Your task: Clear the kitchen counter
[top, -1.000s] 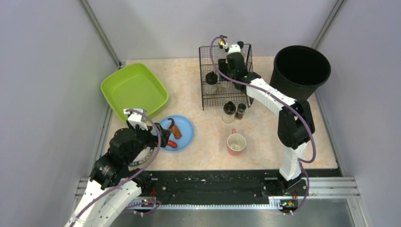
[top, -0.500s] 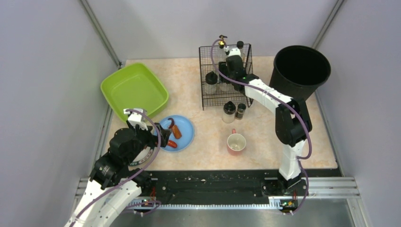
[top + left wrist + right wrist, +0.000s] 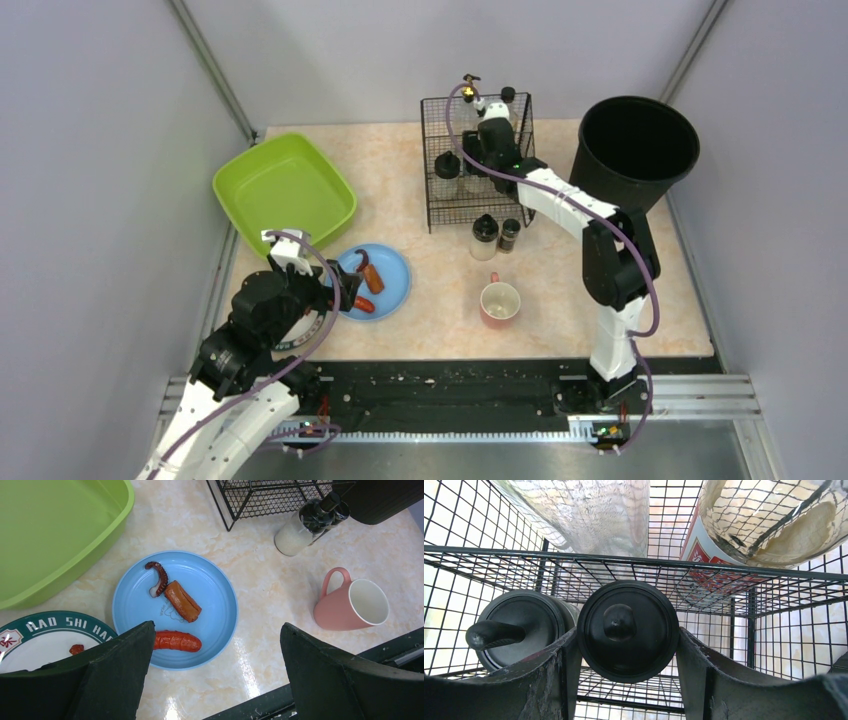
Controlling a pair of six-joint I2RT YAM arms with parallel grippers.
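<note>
On kitchen counter [image 3: 280,595]: blue plate [image 3: 210,610]

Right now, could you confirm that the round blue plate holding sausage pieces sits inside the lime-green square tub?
Not inside: the round blue plate holding sausage pieces sits on the beige stone-look kitchen counter beside the lime-green square tub, as the left wrist view shows.
</note>
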